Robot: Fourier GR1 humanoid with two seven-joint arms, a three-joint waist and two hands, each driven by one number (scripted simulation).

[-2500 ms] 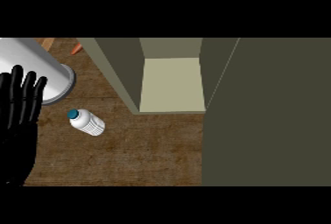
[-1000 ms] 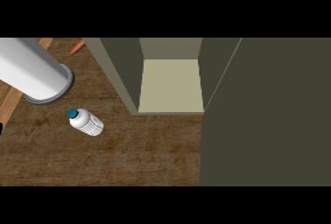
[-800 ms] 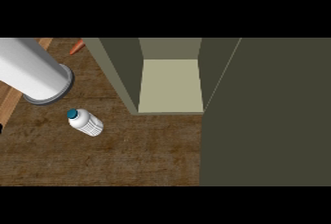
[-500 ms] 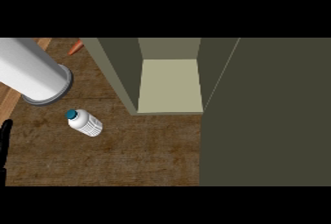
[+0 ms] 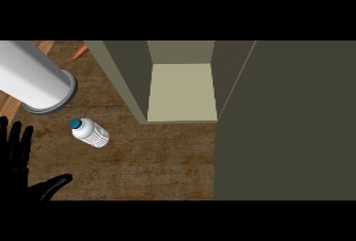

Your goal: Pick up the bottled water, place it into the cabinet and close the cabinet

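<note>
Nearest to us, at 8 o'clock in the head view, our left hand [image 5: 15,162] shows at the frame's edge. Its fingers are spread and straight, pointing to 12 o'clock, the thumb stuck out toward 2 o'clock, and it holds nothing. A second ago this hand had all but slipped out of sight, and now it is back in view and lower than it was earlier. Our right hand does not show.

From the hand, the bottled water [image 5: 90,133] stands at 1 o'clock, upright on the brown bench [image 5: 153,164], apart from the fingers. Its teal cap points up. It has not shifted at all, so we judge the pick not yet begun: the hand must still cross to the bottle and curl round it.

We can read no brand or writing on the bottle, only a white, ribbed-looking body.

Farther off at 10 o'clock stands a pale grey cylinder [image 5: 35,77]. At 12 o'clock the cabinet [image 5: 125,75] stands open, showing its pale shelf [image 5: 181,92]. Its dark door [image 5: 285,117] fills the 3 o'clock side. A small orange thing [image 5: 80,51] lies farthest, near 11 o'clock.
</note>
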